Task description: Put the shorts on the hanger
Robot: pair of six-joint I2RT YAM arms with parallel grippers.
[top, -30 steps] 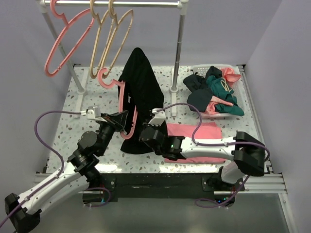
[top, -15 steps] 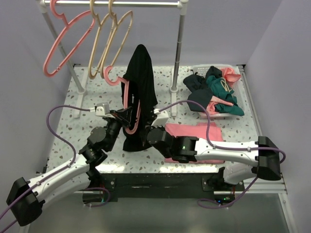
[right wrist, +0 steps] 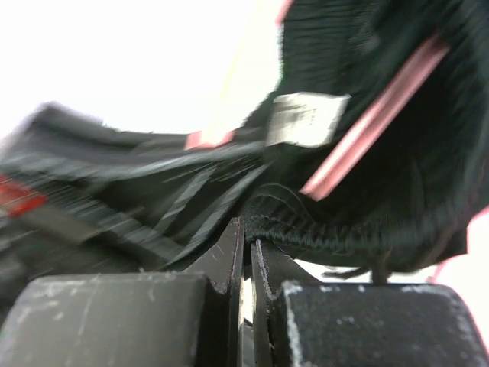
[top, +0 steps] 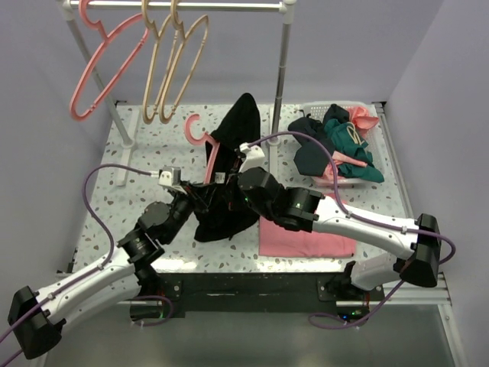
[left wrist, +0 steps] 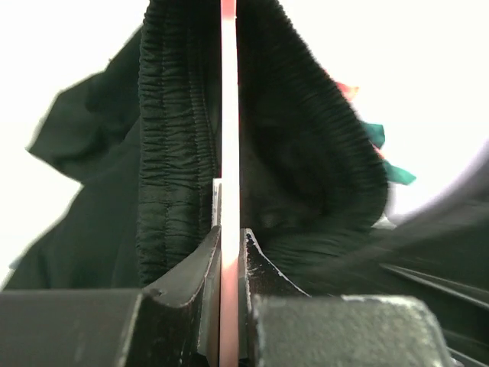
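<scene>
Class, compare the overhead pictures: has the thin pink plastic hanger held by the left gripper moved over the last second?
Yes. The thin pink plastic hanger has shifted right, its hook now nearer the clothes rail's right metal post.

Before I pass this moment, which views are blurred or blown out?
Top external: sharp and evenly lit, the shorts and the hanger both clear. Left wrist: background blown out to white, yet the waistband folds stay crisp around the pink bar. Right wrist: white background too, heavy blur across the left half, only the nearest fabric readable.

Rack post (top: 283, 69) close beside shorts (top: 238, 126)
</scene>
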